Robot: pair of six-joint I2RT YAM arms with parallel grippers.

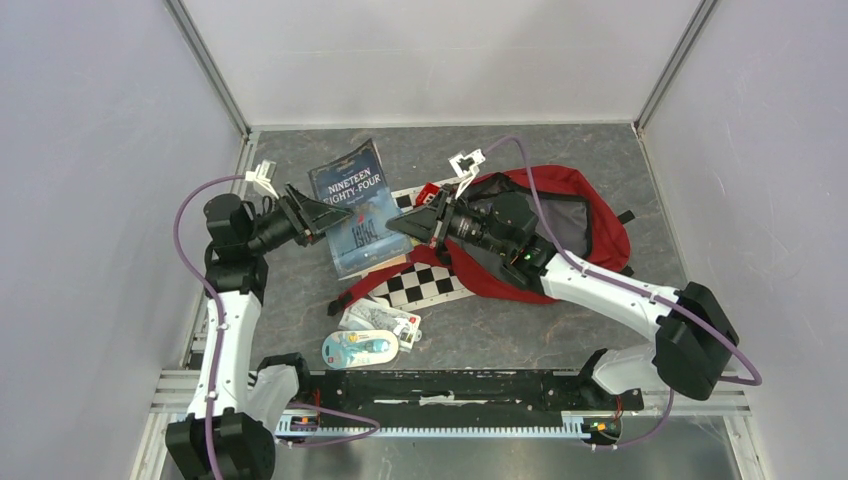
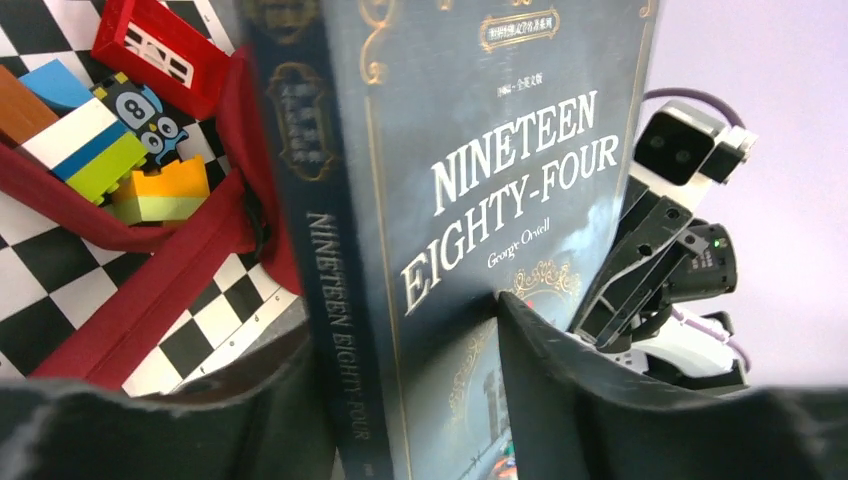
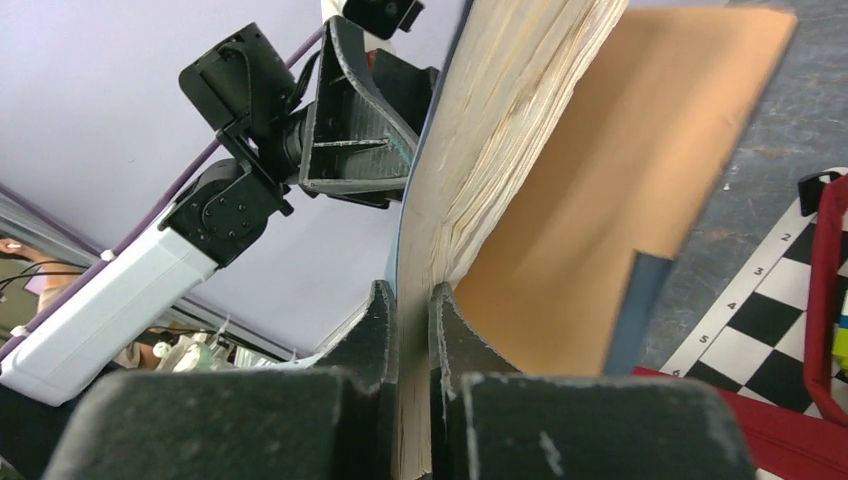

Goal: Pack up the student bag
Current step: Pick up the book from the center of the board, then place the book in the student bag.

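Book (image 1: pixel 352 200) hangs above desk (image 1: pixel 560 335): right pincer (image 1: pixel 395 224) clamped on its edge, left pincer (image 1: pixel 335 214) straddling spine, grip indeterminable. Student bag (image 1: pixel 590 215) lies under right arm (image 1: pixel 600 285), overlapping checkerboard mat (image 1: pixel 425 285); packets (image 1: pixel 380 322) lie nearby.

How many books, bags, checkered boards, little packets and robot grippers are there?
book: 1
red bag: 1
checkered board: 1
packets: 2, blue packet and white packet
grippers: 2, left gripper and right gripper
Total: 7
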